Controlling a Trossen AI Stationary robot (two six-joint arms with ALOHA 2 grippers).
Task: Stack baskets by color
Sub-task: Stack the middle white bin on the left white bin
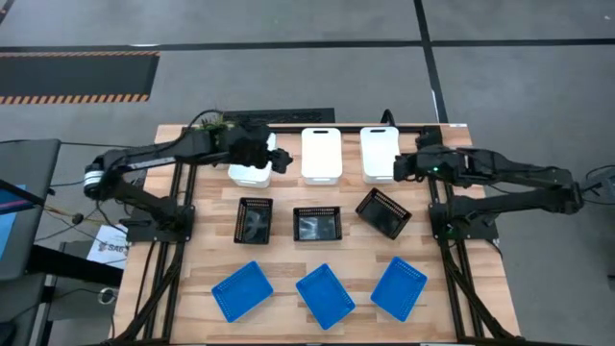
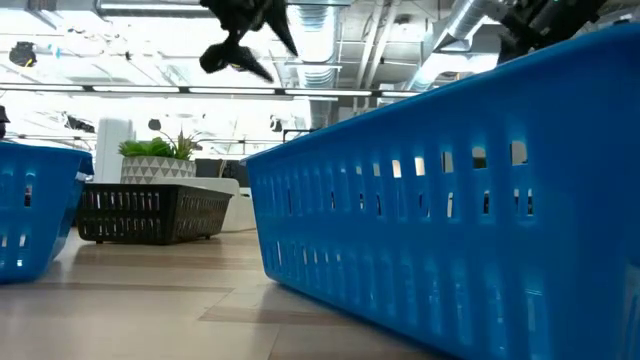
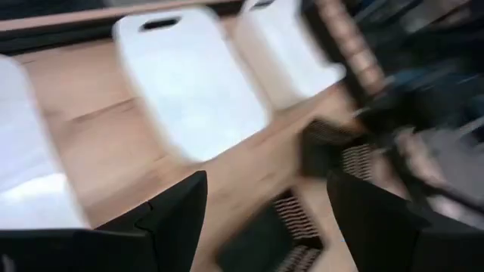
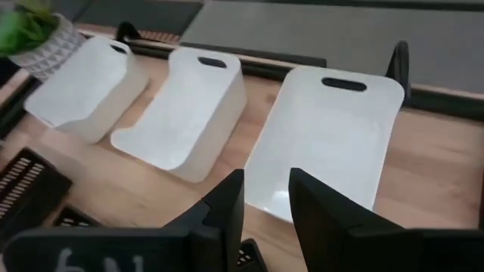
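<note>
As you look down on the table [image 1: 202, 255], you count nine baskets in three rows of three. Along the far edge stand three white baskets: the left one [image 1: 252, 173] partly under the left gripper [image 1: 274, 159], the middle one [image 1: 321, 154], and the right one [image 1: 379, 154] just beside the right gripper [image 1: 402, 165]. In the middle row you see three black mesh baskets: the left [image 1: 254, 220] and middle [image 1: 317, 224] set square to the table, the right [image 1: 383, 212] turned at an angle. Nearest the front edge lie three blue baskets, left [image 1: 241, 290], middle [image 1: 325, 295] and right [image 1: 399, 287], each turned at an angle and apart from its neighbours. No basket sits inside another. A plant [image 1: 213, 123] stands at the far left corner, behind the left arm. In the left wrist view you see the left gripper's fingers [image 3: 175, 219] spread wide with nothing between them, above the wood between the white and black rows. In the right wrist view you see the right gripper's fingers [image 4: 227, 208] standing a narrow gap apart with nothing between them, above the near end of the right white basket [image 4: 325, 140], with the other two white baskets [image 4: 185, 113] [image 4: 83, 83] beyond it. In the low view one blue basket [image 2: 450, 210] fills most of the frame, another [image 2: 35, 215] shows at the edge, and one black basket [image 2: 150, 213] sits behind, in front of the plant [image 2: 160, 150].
</note>
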